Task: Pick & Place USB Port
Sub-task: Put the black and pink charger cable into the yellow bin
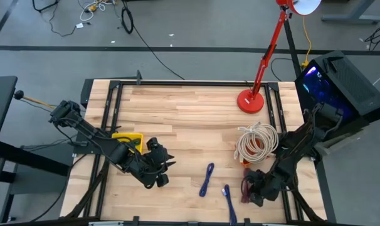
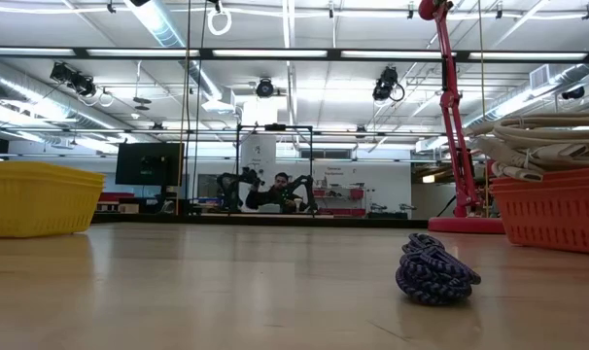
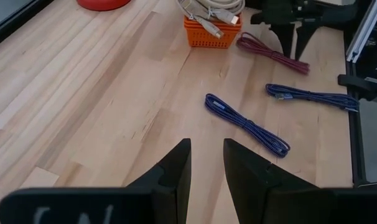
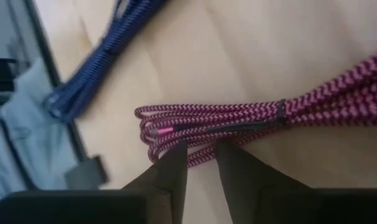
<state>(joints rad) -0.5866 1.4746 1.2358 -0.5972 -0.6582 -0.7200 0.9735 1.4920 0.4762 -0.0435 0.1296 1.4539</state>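
1. Closest to the low camera, a coiled blue braided USB cable (image 2: 435,270) is seen lying on the wooden table (image 1: 190,113), well in from the near edge.
2. The same blue braided USB cable (image 1: 206,179) is found in the overhead view between the two arms, toward the near edge.
3. A second blue USB cable (image 1: 229,196) is laid just beside it, closer to the near edge and to the right arm.
4. A magenta braided USB cable (image 4: 238,121) is stretched on the table near the near right corner, directly under the right gripper (image 4: 201,146).
5. The right gripper is held low over the looped end of the magenta cable; its fingers are narrowly parted with the loops at their tips, and whether the cable is actually pinched cannot be told.
6. The left gripper (image 3: 207,149) is positioned above bare wood toward the near left part of the table, its fingers set slightly apart with nothing between them.
7. A yellow basket (image 1: 128,140) is placed beside the left arm, near the left edge.
8. An orange basket (image 3: 212,35) filled with cream cables (image 1: 258,140) is set toward the right edge, just beyond the magenta cable.
9. A red desk lamp (image 1: 251,100) is stood near the far right corner.
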